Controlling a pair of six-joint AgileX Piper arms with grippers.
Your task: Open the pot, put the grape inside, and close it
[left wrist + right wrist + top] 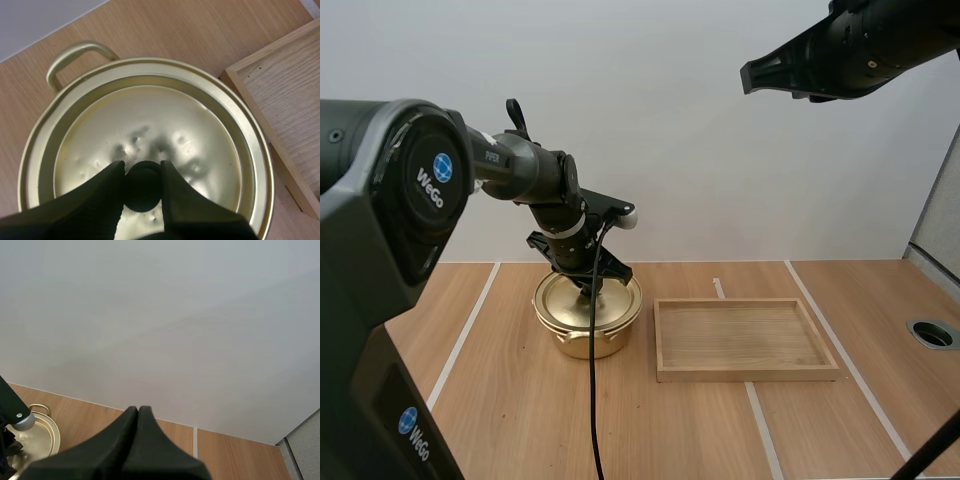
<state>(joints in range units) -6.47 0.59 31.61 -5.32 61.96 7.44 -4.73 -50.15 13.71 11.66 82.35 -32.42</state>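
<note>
A golden pot [588, 318] stands on the wooden table with its lid [582, 298] on. In the left wrist view the lid [150, 125] lies flat inside the pot rim [260, 150], with one pot handle [75, 52] beyond it. My left gripper [142, 175] is down on the lid, its two black fingers pinching the black knob [143, 187] between them. In the high view the left gripper [588, 288] sits at the lid's centre. My right gripper [752, 78] hangs high in the air at the right, its fingers together as one wedge [138, 414] with nothing in them.
A shallow wooden tray [740, 338] lies just right of the pot, its near corner [280, 95] close to the pot rim. Pale tape lines [470, 325] cross the table. A round hole [932, 333] sits at the far right edge.
</note>
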